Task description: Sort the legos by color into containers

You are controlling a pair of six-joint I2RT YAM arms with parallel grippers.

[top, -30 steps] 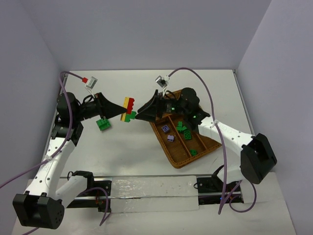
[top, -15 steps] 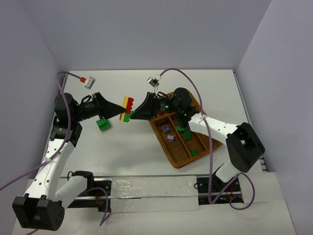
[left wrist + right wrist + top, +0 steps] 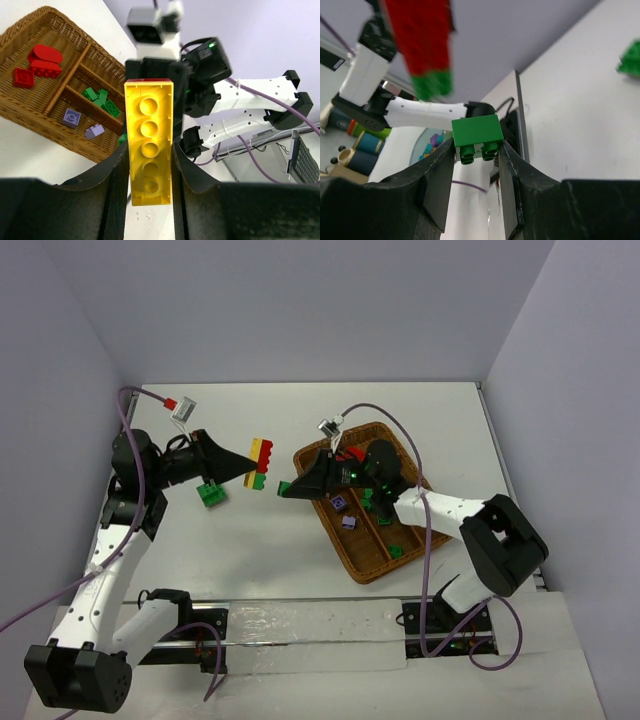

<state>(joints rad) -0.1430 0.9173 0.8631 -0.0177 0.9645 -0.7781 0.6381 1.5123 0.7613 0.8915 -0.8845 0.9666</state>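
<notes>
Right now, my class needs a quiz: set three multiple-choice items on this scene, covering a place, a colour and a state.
1. Where in the wicker tray do the red bricks lie? A) a long slot B) the crosswise section C) on the rim
2. What colour is the small brick between the right fingers? A) yellow B) purple C) green
3. The left fingers are: A) shut on a brick stack B) open and empty C) flat on the table
Key: B, reds lie in the end section; C, the wrist view shows green; A, its yellow brick is pinched.
</notes>
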